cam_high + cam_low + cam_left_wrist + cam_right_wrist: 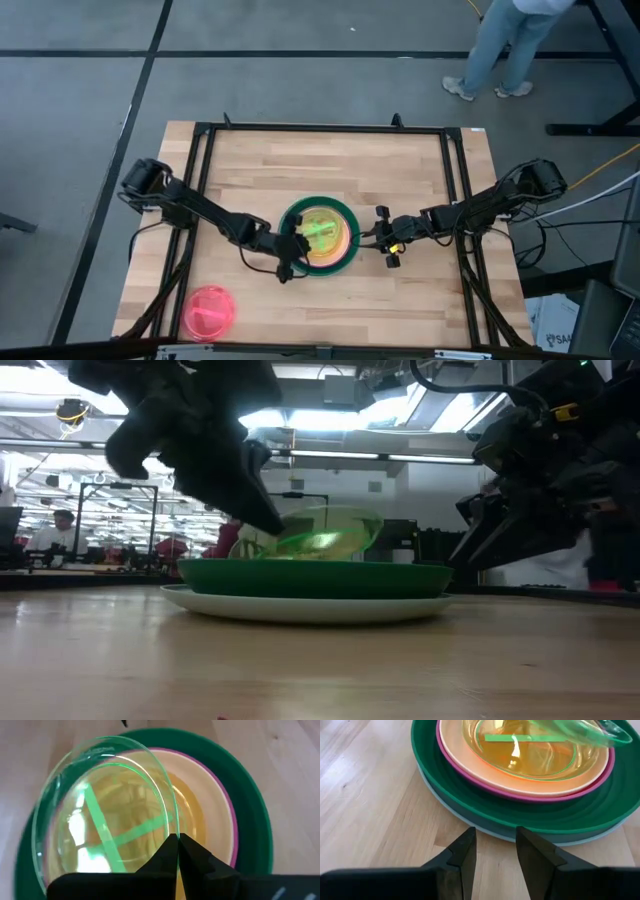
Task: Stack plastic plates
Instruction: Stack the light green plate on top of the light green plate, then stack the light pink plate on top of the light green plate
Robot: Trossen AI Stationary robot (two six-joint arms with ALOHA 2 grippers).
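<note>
A stack of plates (pixel 320 236) stands mid-table: light blue (pixel 485 832) at the bottom, then dark green (pixel 470 795), magenta (pixel 485 787), cream (pixel 470 762) and a small orange-yellow plate (pixel 530 755). My left gripper (pixel 177 842) is shut on a clear lime green plate (pixel 105 815), which is tilted over the stack (pixel 335 532). My right gripper (pixel 495 845) is open at the stack's right side, just off the table, touching nothing. A small pink plate (pixel 208 312) lies flat near the table's near-left corner. My left gripper pinches the lime green plate by its rim (pixel 171 831) between the two fingers, which slant down from the table's left. The plate sits tilted above the stack (pixel 300 540). The dark green rim hides its lower edge, so I cannot tell if it touches the plates below.
Dark frame rails (pixel 200 180) run along the table's left, far and right sides. Bare wood lies near and far of the stack. A person (pixel 500 50) stands on the floor beyond the far-right corner.
</note>
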